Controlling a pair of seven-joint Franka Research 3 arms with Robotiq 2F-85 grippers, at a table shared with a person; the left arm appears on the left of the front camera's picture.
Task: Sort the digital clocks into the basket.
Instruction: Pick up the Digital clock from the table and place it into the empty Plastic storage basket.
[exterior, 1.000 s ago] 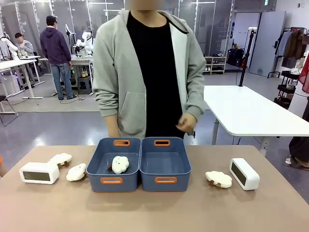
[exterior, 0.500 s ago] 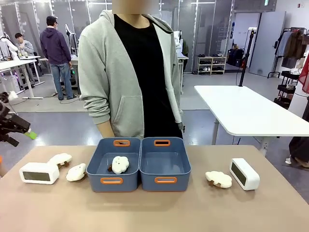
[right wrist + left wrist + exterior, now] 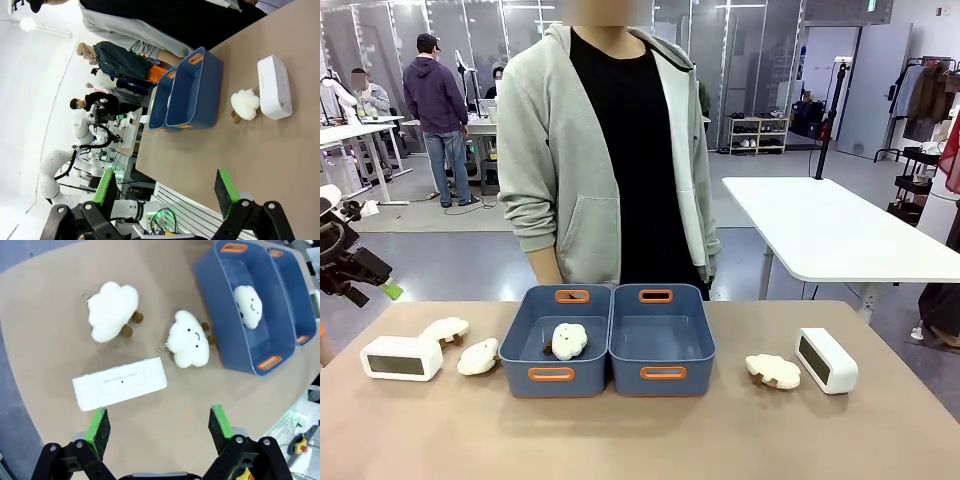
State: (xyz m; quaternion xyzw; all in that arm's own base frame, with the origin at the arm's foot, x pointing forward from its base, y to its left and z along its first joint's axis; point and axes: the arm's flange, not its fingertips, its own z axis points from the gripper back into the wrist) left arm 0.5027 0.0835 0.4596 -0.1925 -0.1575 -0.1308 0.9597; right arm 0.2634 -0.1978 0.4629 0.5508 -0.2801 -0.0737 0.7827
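currently left jaws released, high over clock point(image 3: 120, 389); right jaws released too, 2nd clock point(image 3: 274, 87) well off.

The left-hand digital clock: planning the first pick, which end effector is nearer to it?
Left. The left end effector hovers open above that clock; the right end effector hangs open beyond the table's other end, past the second clock and both baskets.
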